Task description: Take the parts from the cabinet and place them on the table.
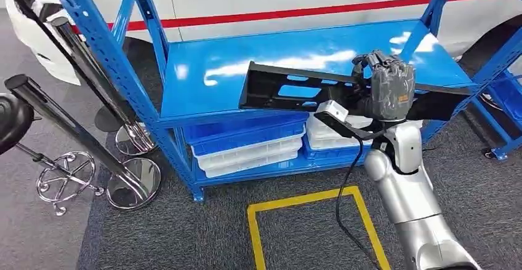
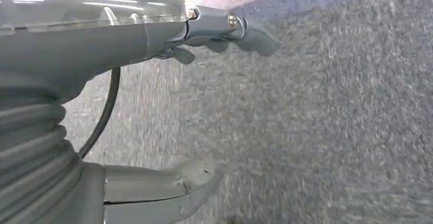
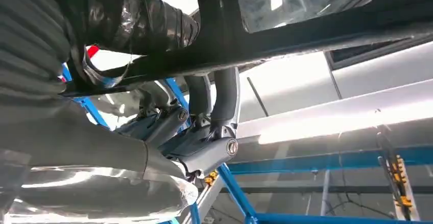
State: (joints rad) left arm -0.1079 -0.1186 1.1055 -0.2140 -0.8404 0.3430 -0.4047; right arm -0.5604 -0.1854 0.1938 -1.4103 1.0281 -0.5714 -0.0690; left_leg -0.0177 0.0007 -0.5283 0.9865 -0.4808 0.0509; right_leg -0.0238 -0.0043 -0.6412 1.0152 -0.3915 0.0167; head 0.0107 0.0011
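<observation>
Right hand: the right hand [image 1: 389, 85] is seen at about two o'clock in the head view, closed around a long black part [image 1: 289, 88].
Part: it is held roughly level just above the blue shelf top [image 1: 203, 67], apparently lifted clear, though contact cannot be ruled out.
Left hand: the left hand [image 2: 214, 30] is seen over the carpet, fingers loosely apart, nothing held.
Risk: the part is gripped off-centre, so its long free end could sag, twist in the grip, or be caught on the upright [image 1: 98, 36] at ten o'clock.
Surroundings: grey carpet [image 1: 184, 233] is marked with yellow tape [image 1: 308, 199] at six o'clock; trays [image 1: 246, 150] are stacked on the lower shelf.
</observation>
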